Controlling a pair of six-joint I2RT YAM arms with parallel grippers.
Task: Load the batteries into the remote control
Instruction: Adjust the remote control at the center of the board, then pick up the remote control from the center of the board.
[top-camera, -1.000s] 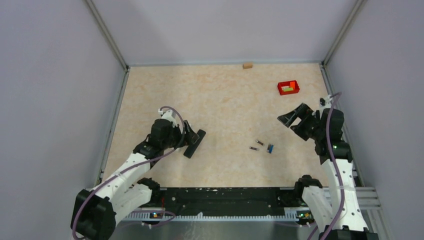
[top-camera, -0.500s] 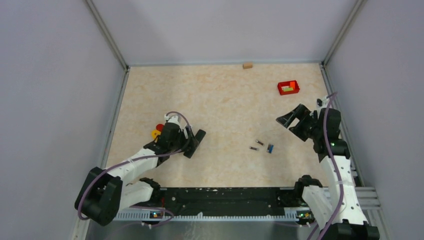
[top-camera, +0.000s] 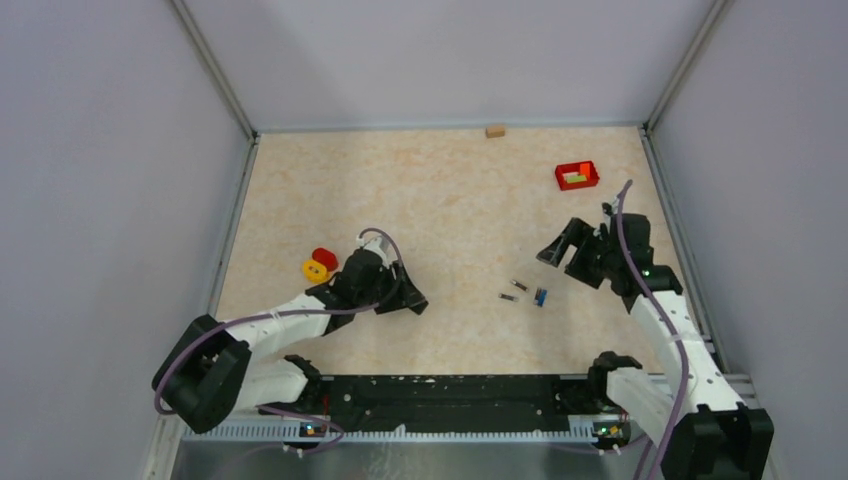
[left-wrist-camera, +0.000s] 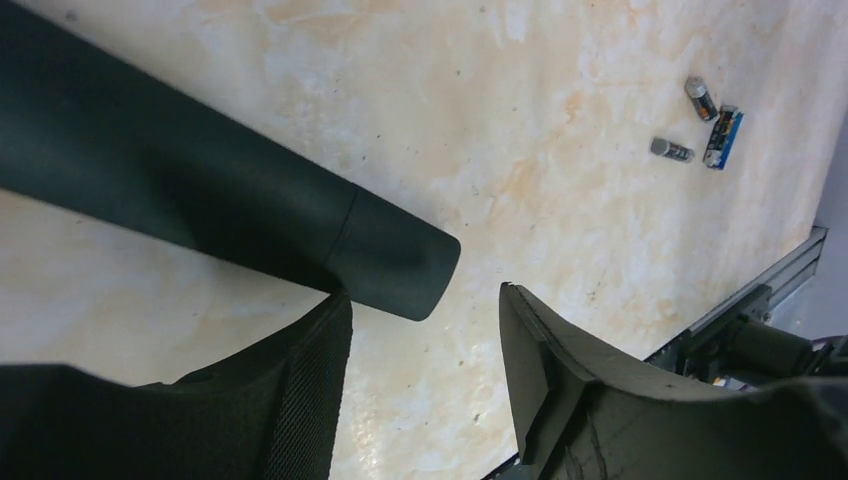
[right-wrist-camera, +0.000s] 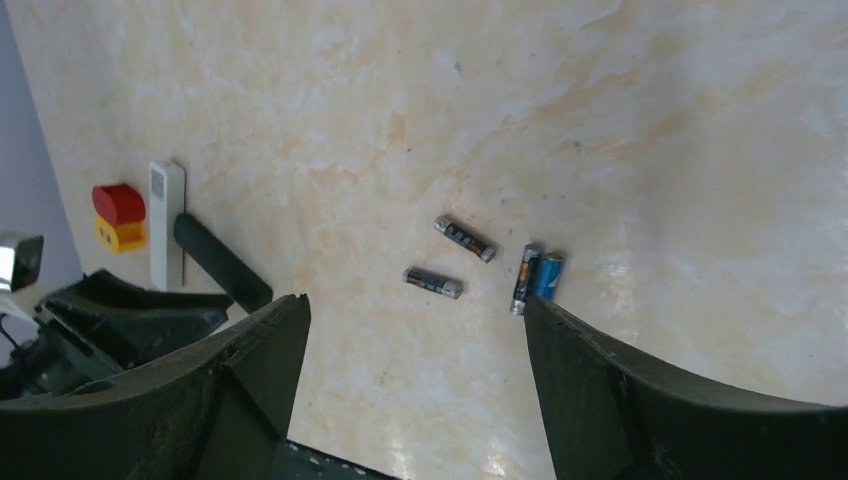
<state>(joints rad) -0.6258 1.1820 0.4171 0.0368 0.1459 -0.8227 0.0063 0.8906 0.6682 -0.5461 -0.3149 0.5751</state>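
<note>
We list:

- **Remote control** (left-wrist-camera: 200, 190): a long matte black bar with a rounded end, lying flat on the marbled beige table (top-camera: 450, 190).
- **Left gripper** (left-wrist-camera: 422, 305): it sits just short of the remote's end. Its black fingers, one with a finely textured pad, stand apart and clasp nothing.
- **Batteries** (right-wrist-camera: 433, 282): three slim dark cylinders with pale metal caps, plus a blue one (right-wrist-camera: 547, 275). They lie loose on the table, well apart from the remote.
- **Right gripper** (right-wrist-camera: 415, 305): it is near the batteries, its smooth dark fingers spread wide and empty.
- **White flat plate** (right-wrist-camera: 166, 225): it lies just beside the remote.
</note>
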